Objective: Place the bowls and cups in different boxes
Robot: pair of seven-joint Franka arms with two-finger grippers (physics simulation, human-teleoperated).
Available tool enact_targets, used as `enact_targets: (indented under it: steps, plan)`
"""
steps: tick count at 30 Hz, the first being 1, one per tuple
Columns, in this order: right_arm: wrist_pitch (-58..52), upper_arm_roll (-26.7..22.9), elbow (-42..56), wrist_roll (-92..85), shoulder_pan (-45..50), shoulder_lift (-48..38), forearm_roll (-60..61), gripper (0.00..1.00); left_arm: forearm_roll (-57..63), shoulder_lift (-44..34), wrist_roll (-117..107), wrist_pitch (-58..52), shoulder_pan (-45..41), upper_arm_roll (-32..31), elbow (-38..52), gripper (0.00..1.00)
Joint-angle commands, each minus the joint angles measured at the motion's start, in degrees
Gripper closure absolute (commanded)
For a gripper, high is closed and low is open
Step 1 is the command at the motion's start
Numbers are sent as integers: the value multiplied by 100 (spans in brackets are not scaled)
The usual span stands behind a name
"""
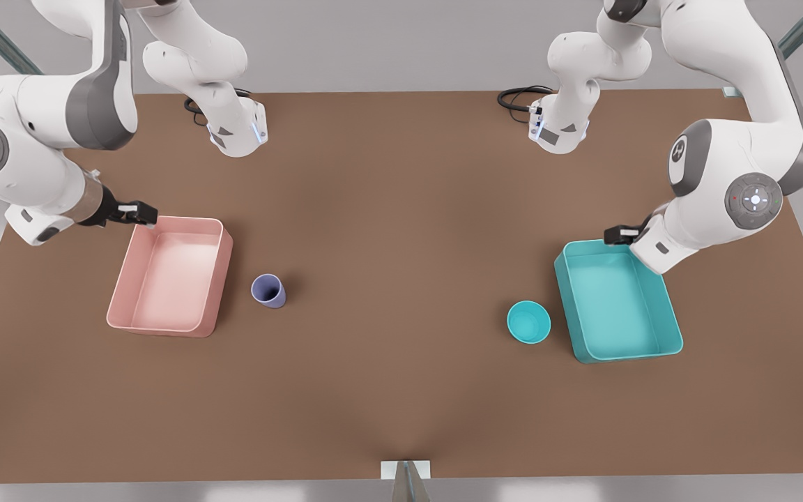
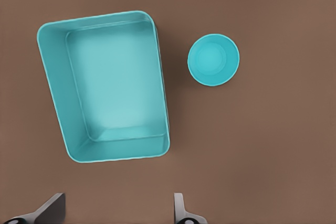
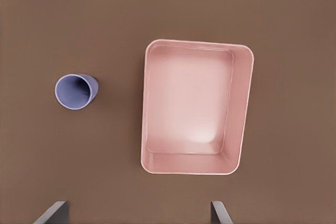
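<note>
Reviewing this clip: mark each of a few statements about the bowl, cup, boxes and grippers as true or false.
1. The small round teal bowl sits inside the teal rectangular box. False: it stands on the table beside it.
2. The pale pink rectangular box is empty. True.
3. The lavender cup lies tipped over. False: it stands upright.
4. The left gripper, near the teal box, is open. True.
5. The right gripper holds the cup. False: it is open, holding nothing.

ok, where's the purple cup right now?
In the front view the purple cup stands upright on the table, left of centre, just right of the pink box, not touching it.
</note>
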Motion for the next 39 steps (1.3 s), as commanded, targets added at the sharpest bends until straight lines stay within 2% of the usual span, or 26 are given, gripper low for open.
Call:
enact_targets:
  steps: [1, 3, 4, 5, 7, 9, 12, 14, 18, 22, 28, 29, 30, 33, 34, 35, 36, 37, 39]
  plan:
    - [168, -3, -5, 119, -18, 3, 7, 0, 2, 4, -185, 124, 2, 6, 3, 0]
    - [133, 59, 56, 233, 96, 231, -19, 0, 116, 162, -194, 185, -279, 15, 3, 0]
    - [212, 68, 39, 250, 342, 495, 77, 0, 810, 540, -229, 422, -947, 15, 3, 0]
    - [448, 68, 100, 312, 509, 820, 121, 0, 881, 795, -325, 826, -1150, -3, 3, 0]
    - [1002, 68, 329, 698, 764, 1550, 95, 0, 1267, 1586, -458, 1827, -1159, -407, 73, 0]
    - [1415, 76, 285, 1322, 826, 1849, 174, 0, 1426, 2016, -387, 3189, -1167, -433, -76, 0]
    - [2390, 76, 145, 1832, 914, 2297, 612, 0, 1864, 2070, -387, 4744, -1246, -407, -1121, 0]
    - [3068, 76, -391, 1850, 949, 2218, 657, 0, 1927, 2254, -396, 5528, -1317, -407, -1377, 0]
    - [3947, 76, -1130, 1876, 940, 2025, 719, 0, 1901, 2219, -431, 5590, -1405, -407, -1658, 0]
    - [4870, 76, -2439, 1868, 966, 1550, 710, 0, 1927, 2219, -562, 5538, -1510, -407, -2010, 0]
    - [5283, 76, -3046, 1771, 940, 1620, 859, 0, 1936, 2395, -598, 5538, -1475, -310, -2089, 0]
    - [5353, 85, -3055, 1771, 931, 1708, 859, 0, 1936, 2438, -598, 5546, -1449, -310, -2089, 3]
    - [5432, 76, -3055, 1771, 922, 1752, 886, 0, 1936, 2447, -598, 5546, -1449, -310, -2089, 12]
    - [5468, 76, -3046, 1771, 896, 1884, 956, 0, 1901, 2465, -721, 5546, -1449, -301, -2072, 65]
    - [5485, 76, -3046, 1771, 896, 1928, 947, 0, 1901, 2465, -835, 5538, -1457, -301, -2063, 75]
    - [5485, 76, -3046, 1771, 896, 1928, 947, 4, 1883, 2456, -835, 5538, -1457, -301, -2054, 79]
    - [5476, 76, -3037, 1771, 940, 1937, 947, 39, 1883, 2439, -827, 5503, -1466, -301, -2037, 79]
    - [5468, 76, -3020, 1771, 949, 1937, 947, 54, 1883, 2404, -827, 5362, -1466, -301, -2002, 79]
    - [5450, 76, -2976, 1771, 958, 1998, 956, 62, 1892, 2299, -827, 4906, -1493, -301, -1878, 79]
